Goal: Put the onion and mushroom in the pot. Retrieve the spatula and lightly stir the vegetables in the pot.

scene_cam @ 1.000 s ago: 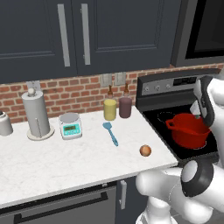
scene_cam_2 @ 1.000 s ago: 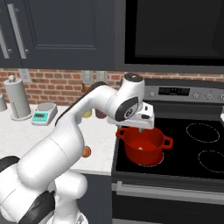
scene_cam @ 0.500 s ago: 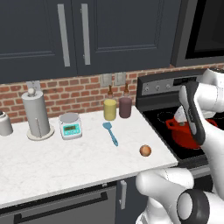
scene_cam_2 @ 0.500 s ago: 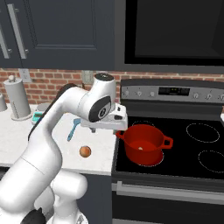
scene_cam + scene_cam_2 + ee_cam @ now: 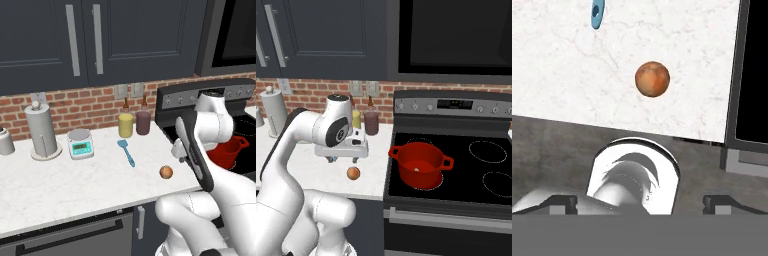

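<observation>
The orange-brown onion [image 5: 353, 173] lies on the white counter near its front edge, close to the stove; it also shows in the left base view [image 5: 166, 172] and the hand view [image 5: 652, 79]. My gripper [image 5: 342, 160] hangs open well above and slightly in front of the onion, with nothing between its fingers [image 5: 641, 202]. The red pot [image 5: 418, 162] stands on the stove's front left burner [image 5: 227, 151]. A small pale mushroom [image 5: 416, 169] lies on the pot's bottom. The light-blue spatula [image 5: 126, 151] lies flat on the counter behind the onion, and its handle end [image 5: 597, 14] shows at the top of the hand view.
A yellow jar [image 5: 126, 125] and a purple jar [image 5: 143, 122] stand against the brick wall. Further left are a kitchen scale [image 5: 81, 145], a paper towel roll [image 5: 42, 131] and a canister [image 5: 5, 141]. The black stove [image 5: 481, 170] borders the counter on the right.
My arm has swung left from over the red pot to above the counter by the onion. The gripper stayed open. The onion, spatula and pot have not moved.
</observation>
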